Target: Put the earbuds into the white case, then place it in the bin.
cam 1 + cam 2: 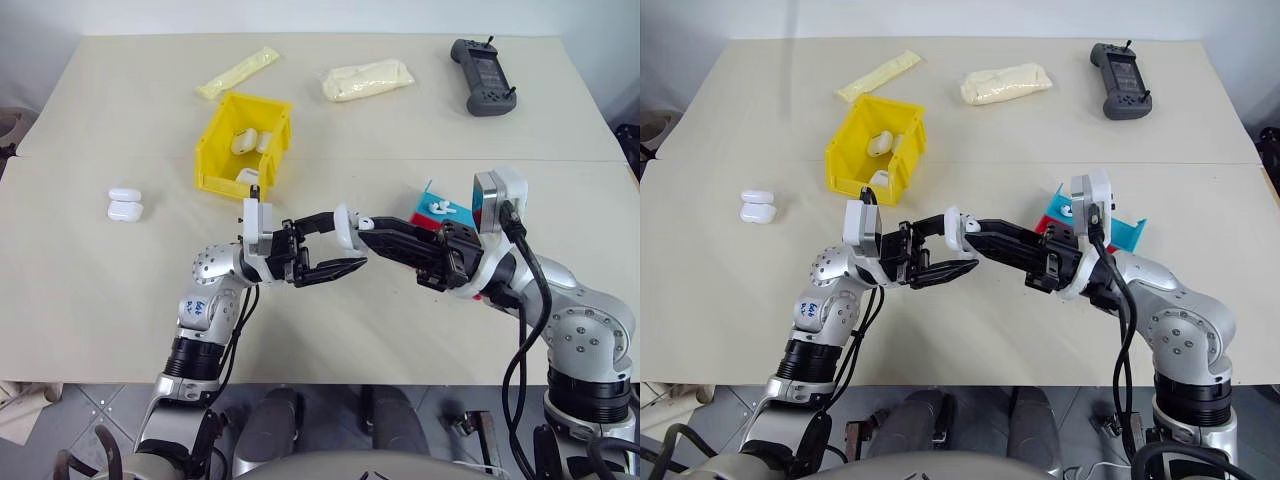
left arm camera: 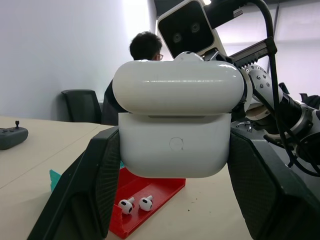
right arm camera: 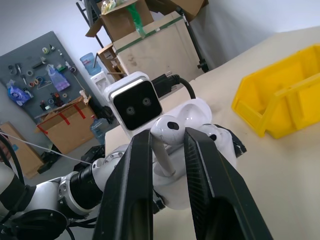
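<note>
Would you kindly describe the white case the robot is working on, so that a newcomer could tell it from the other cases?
Start at the beige table and find the two black grippers meeting above its near middle. The white case is the one clamped in the left gripper, lid open. Unlike the case lying on the table's left and those in the yellow bin, it is held off the table.

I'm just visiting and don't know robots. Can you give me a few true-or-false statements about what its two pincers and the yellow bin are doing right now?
1. The left pincer grips the white case. True.
2. The right pincer is empty. False: it pinches an earbud.
3. The bin is empty. False: white cases lie in it.
4. Two earbuds lie on the red tray. True.
</note>
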